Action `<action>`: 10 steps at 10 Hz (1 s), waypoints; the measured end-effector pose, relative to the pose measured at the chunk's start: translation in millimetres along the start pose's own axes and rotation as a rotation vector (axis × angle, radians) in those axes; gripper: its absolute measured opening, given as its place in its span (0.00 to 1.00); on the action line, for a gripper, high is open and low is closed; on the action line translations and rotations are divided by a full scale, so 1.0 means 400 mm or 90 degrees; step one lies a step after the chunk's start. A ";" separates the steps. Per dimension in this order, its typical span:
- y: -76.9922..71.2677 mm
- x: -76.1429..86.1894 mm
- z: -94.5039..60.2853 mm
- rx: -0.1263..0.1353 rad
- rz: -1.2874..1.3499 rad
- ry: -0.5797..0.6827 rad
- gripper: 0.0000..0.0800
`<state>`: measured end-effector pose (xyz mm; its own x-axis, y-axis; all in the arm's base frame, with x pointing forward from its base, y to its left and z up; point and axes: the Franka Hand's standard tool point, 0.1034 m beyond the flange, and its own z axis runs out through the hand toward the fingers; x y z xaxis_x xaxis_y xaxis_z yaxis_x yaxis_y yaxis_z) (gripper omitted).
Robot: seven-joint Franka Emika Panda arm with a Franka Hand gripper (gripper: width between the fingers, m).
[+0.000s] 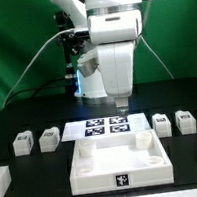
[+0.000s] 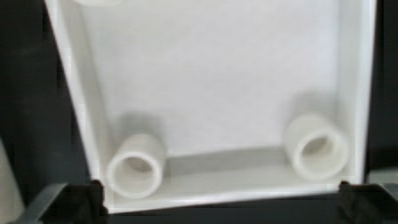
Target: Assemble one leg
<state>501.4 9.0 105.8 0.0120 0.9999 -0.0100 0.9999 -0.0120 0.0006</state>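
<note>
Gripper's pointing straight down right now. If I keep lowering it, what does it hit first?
Probably the rim of the white tray-like piece, between two corner sockets; the open gripper hangs over that edge. Depth is unclear, so it might meet the marker board beside it instead.

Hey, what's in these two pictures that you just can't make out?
1. Gripper: jaws tiny in the exterior view, cropped by the wrist view's edge; open or shut unclear.
2. Legs: tags too small to read, exterior view.
3. Marker board: partly hidden behind the gripper, exterior view.
4. Tray-like piece: cropped by the wrist view's edges, only two sockets showing fully.
</note>
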 end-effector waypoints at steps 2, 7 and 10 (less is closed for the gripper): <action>-0.004 -0.013 0.004 0.009 -0.003 0.000 0.81; -0.122 -0.006 0.087 0.005 -0.005 0.006 0.81; -0.169 -0.030 0.207 0.008 0.013 0.021 0.81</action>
<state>433.8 -3.1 23.1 0.0331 0.9992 0.0229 0.9994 -0.0328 -0.0124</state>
